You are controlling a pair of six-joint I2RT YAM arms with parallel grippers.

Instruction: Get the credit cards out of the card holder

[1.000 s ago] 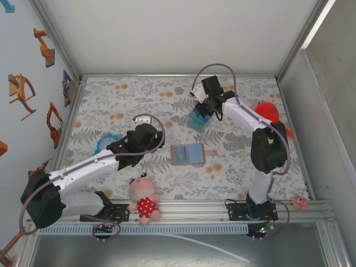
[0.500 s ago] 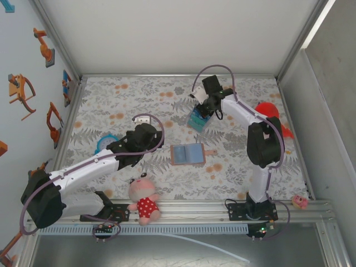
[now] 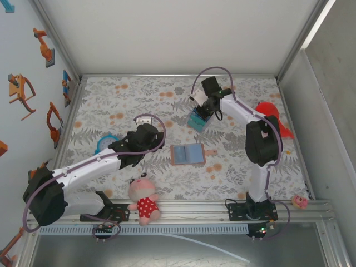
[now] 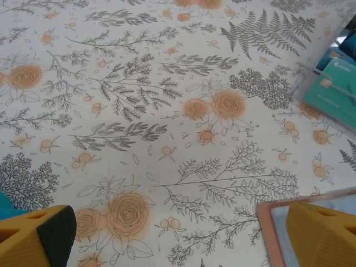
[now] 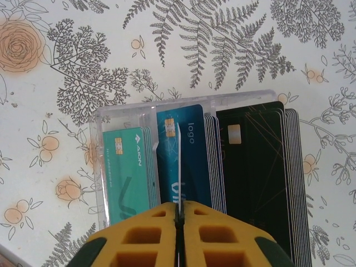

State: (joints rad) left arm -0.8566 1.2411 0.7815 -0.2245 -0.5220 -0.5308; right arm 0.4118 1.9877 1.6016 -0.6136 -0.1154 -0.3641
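Observation:
The card holder (image 3: 187, 154) lies open and flat in the middle of the table, blue-grey inside with a pinkish rim and a small tab on its right. Its corner (image 4: 266, 222) shows beside my left gripper's right finger. My left gripper (image 4: 181, 239) is open just left of the holder, above the bare cloth. My right gripper (image 5: 179, 207) is shut on a thin credit card (image 5: 179, 167), seen edge-on. It hangs over the blue stack (image 5: 194, 161) in a clear card tray (image 5: 100, 167). From above, the right gripper (image 3: 201, 111) sits at that tray (image 3: 197, 119).
The clear tray also holds a teal stack (image 5: 125, 172) and a black stack (image 5: 256, 172). A plush doll (image 3: 143, 197) lies at the near edge, a blue round object (image 3: 105, 143) at left, a red object (image 3: 268, 113) at right. Metal frame rails border the floral cloth.
The right arm's elbow has swung up and inward while its gripper stays over the tray with the card. The left arm has hardly moved.

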